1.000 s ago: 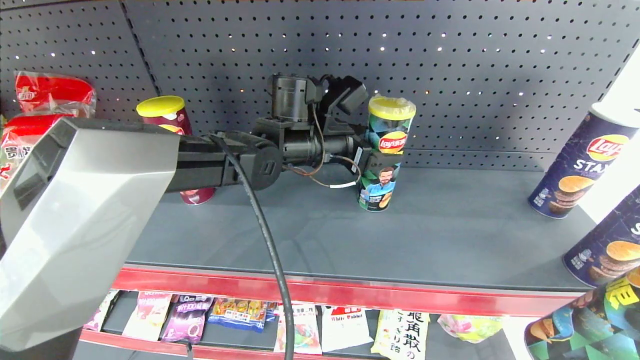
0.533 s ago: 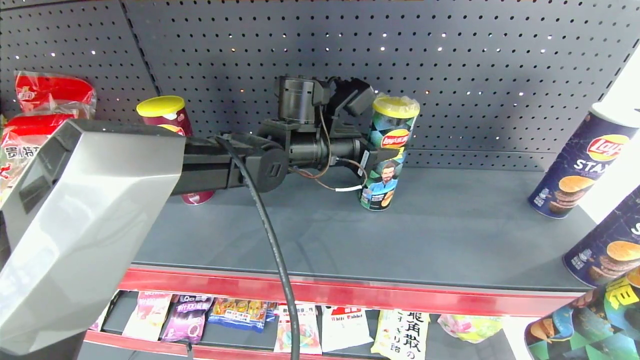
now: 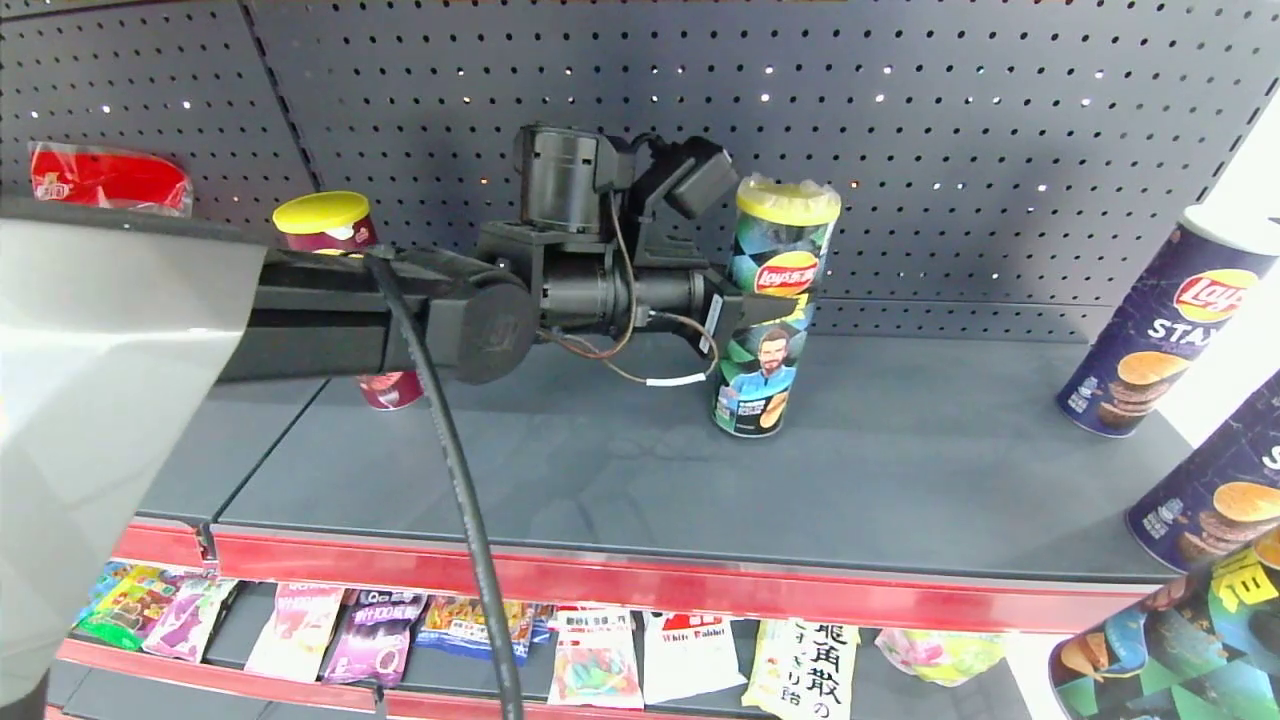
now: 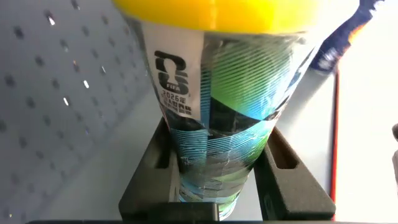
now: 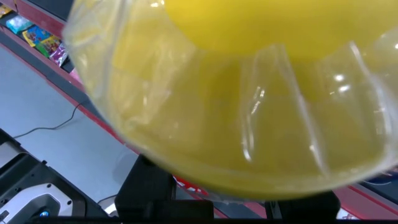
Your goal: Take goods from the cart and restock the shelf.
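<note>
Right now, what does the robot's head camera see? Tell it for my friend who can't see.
The robot's left gripper holds a green chip can with a yellow lid, standing upright on a grey shelf. A maroon can stands behind the arm, and blue cans at the right.

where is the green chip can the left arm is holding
Head view, mid-shelf: the green chip can is in the left claw, right of the maroon can, near the pegboard back.
</note>
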`<state>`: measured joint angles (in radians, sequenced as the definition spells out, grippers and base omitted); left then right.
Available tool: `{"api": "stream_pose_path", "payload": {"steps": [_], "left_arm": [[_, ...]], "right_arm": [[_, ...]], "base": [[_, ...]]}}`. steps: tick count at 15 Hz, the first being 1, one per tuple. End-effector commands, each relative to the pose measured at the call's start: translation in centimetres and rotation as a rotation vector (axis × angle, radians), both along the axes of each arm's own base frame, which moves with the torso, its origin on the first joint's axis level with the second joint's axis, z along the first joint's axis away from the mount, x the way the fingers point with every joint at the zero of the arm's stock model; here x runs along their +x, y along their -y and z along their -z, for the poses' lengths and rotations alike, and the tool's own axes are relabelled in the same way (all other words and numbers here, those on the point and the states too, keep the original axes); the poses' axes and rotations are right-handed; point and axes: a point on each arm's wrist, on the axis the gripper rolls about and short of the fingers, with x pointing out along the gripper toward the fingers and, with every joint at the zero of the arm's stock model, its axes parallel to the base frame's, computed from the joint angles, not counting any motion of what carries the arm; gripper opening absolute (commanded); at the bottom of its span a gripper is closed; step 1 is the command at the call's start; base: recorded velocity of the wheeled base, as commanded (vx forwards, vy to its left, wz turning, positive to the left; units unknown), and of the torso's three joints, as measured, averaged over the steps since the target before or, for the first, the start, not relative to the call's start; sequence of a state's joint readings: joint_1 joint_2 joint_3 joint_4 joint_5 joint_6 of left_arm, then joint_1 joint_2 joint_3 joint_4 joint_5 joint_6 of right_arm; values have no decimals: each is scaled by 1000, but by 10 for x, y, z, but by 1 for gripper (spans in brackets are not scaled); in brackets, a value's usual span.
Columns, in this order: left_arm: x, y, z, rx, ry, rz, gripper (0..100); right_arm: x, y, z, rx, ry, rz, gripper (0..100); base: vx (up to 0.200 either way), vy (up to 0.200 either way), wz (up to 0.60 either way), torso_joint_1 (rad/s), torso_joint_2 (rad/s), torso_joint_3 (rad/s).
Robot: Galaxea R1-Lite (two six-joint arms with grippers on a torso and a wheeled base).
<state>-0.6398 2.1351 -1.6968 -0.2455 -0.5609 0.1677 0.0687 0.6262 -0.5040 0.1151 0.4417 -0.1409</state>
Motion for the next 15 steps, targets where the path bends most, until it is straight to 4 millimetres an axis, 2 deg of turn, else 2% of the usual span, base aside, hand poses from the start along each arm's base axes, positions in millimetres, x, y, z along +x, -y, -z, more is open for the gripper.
{"api": "stream_pose_path", "payload": {"steps": [1,3,4,5,8,13,15], "left_arm": [[-22,-12,-9,9,-5,12,0],[-37,-19,-3,36,-36,16,0],[-37,-19,-3,36,-36,16,0],[-41,-20,7,26,-21,14,0],[-52,-17,21,13,-9,37,0],[-65,-21,13,8,-7,50,0],[-71,-27,17,21,-22,55,0]], "right_arm": [[1,0,0,-1,-5,0,0],[1,0,0,0,-3,0,0],[1,0,0,0,-3,0,0],[1,0,0,0,-3,-2,0],[0,0,0,0,-2,0,0],[0,0,1,-1,-5,0,0],[0,0,1,-1,-5,0,0]], "base": [[0,0,0,0,0,0],[0,0,0,0,0,0],[0,0,0,0,0,0],[0,0,0,0,0,0],[0,0,0,0,0,0],[0,0,0,0,0,0],[0,0,0,0,0,0]]}}
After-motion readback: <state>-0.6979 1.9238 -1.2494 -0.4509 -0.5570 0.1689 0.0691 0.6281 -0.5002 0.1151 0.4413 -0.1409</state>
